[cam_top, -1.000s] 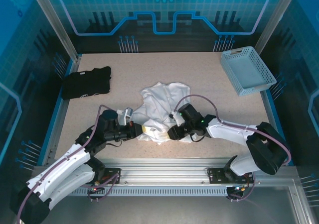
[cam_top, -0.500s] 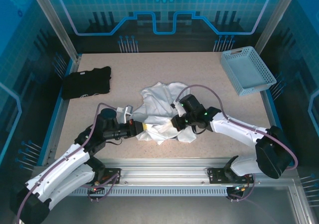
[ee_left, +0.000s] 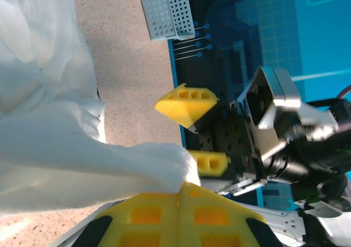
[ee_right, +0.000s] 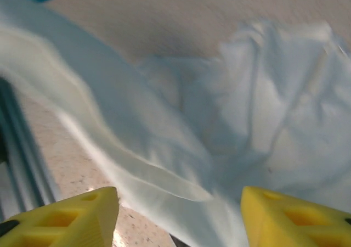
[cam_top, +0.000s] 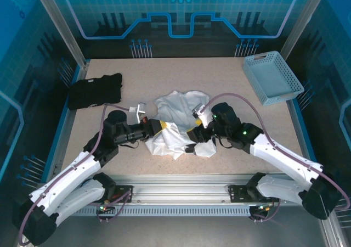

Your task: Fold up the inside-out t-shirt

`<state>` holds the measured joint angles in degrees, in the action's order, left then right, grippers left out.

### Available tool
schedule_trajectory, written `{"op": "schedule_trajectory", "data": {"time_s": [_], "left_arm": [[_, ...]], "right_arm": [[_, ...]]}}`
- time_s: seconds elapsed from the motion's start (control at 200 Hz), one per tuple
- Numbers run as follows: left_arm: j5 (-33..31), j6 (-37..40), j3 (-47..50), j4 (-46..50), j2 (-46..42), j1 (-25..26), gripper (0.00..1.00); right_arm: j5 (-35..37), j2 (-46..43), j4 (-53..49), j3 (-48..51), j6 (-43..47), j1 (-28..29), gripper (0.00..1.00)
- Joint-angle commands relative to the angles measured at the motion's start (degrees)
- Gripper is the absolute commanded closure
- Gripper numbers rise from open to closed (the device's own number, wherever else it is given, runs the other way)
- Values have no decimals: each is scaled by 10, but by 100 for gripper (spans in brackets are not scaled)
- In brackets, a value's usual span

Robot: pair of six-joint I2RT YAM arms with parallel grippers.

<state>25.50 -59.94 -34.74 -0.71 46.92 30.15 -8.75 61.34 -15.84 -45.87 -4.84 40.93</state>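
The inside-out t-shirt (cam_top: 178, 115) lies crumpled and white in the middle of the table. My left gripper (cam_top: 158, 127) is at its left side, shut on a fold of the cloth. In the left wrist view the yellow jaws (ee_left: 181, 191) are pressed together, with the t-shirt (ee_left: 60, 142) bunched out of them. My right gripper (cam_top: 195, 135) is at the shirt's near right side and open. In the right wrist view its fingers (ee_right: 66, 219) stand wide apart over the t-shirt (ee_right: 230, 121), gripping nothing. It also shows open in the left wrist view (ee_left: 198, 132).
A folded black garment (cam_top: 94, 90) lies at the far left of the table. A pale blue basket (cam_top: 272, 77) stands at the far right, seen also from the left wrist (ee_left: 164, 8). The metal rail (cam_top: 181, 192) runs along the near edge.
My right gripper has opened, let go of the shirt's near edge and moved up. My left gripper, still shut on the cloth, has moved away from the near edge.
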Motion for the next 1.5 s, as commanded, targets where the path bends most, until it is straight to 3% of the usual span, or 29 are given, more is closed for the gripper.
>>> {"op": "schedule_trajectory", "data": {"time_s": [0.0,0.155,0.455,0.555,0.735,1.106,1.186,1.351,1.496], "left_arm": [[20,0,-26,15,-8,-2,100],[27,12,-37,43,-13,-1,100],[33,27,-39,67,-17,-2,100],[35,30,-39,67,-16,-1,100],[35,31,-38,67,-15,-1,100],[28,33,-33,62,-22,-2,100],[13,45,-28,63,-32,-2,100],[-65,154,-32,97,-61,-2,66],[-123,344,-64,132,-78,-1,49]], "right_arm": [[-95,-10,121,25,50,14,28],[-57,32,158,3,92,48,21],[-96,111,214,-39,113,44,27],[-129,118,219,-42,109,35,35],[-166,122,209,-41,104,22,61],[-175,111,215,-28,93,10,99],[-179,105,212,-28,86,7,100],[-217,98,191,-41,47,-9,100],[-259,109,125,-84,13,-26,100]]}}
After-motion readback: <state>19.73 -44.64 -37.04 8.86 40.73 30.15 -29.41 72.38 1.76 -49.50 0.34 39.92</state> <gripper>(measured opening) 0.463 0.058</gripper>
